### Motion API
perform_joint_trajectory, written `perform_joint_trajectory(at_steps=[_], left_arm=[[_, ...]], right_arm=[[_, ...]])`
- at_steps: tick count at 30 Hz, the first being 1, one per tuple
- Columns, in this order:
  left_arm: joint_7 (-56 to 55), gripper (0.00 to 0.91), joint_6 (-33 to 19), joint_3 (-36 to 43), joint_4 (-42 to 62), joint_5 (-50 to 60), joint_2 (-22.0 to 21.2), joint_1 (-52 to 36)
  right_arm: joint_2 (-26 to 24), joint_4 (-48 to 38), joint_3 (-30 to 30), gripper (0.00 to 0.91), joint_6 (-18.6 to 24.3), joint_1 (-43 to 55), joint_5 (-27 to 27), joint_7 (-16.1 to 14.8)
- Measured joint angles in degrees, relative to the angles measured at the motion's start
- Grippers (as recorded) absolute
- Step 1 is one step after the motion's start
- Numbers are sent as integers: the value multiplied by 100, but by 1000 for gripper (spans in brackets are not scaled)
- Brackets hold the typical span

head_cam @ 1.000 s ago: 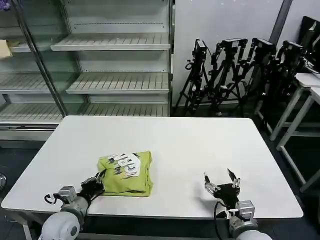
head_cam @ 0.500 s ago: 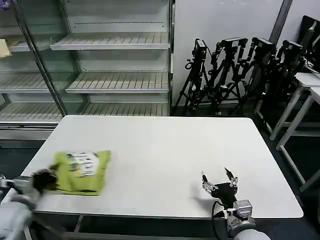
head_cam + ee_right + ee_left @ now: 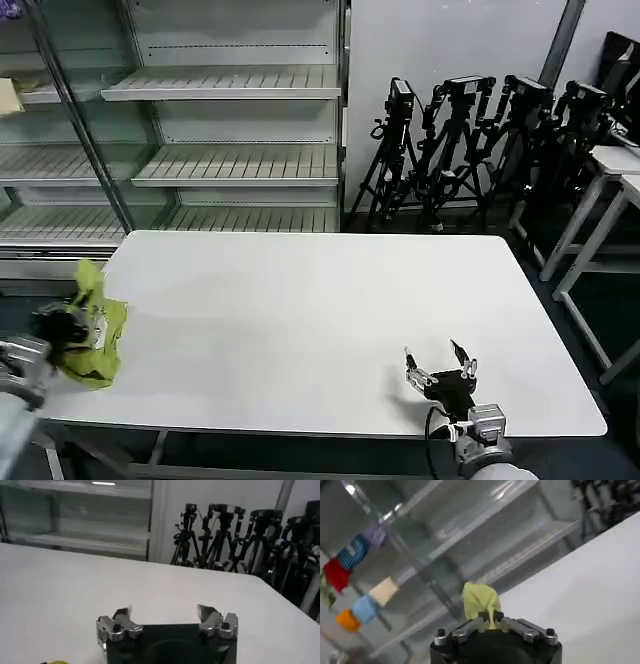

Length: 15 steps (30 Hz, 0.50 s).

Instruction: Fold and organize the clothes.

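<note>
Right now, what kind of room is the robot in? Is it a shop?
Probably a robot test lab set up like a shop. Bare store shelves stand behind a plain white table, and camera tripods are parked by the wall. The left end effector holds a lime T-shirt.

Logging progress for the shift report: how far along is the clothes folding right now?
Done: the lime T-shirt is lifted off the table, hanging loosely. In hand: the left tool is shut on it at the white table's left edge. Left: setting it down somewhere tidy. The right tool waits open over the near right side.
</note>
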Motion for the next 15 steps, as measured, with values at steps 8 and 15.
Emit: perform_joint_trajectory(at_steps=[8,15], left_arm=[[-185,0,-97,2409,-418,713,-975,-581],[-737,10,237,3977,-290,463,-1735,-1148]], right_arm=[[-6,47,110,907,-8,-98,-24,-7],[-60,113,274,907,-39,-50,25,-7]])
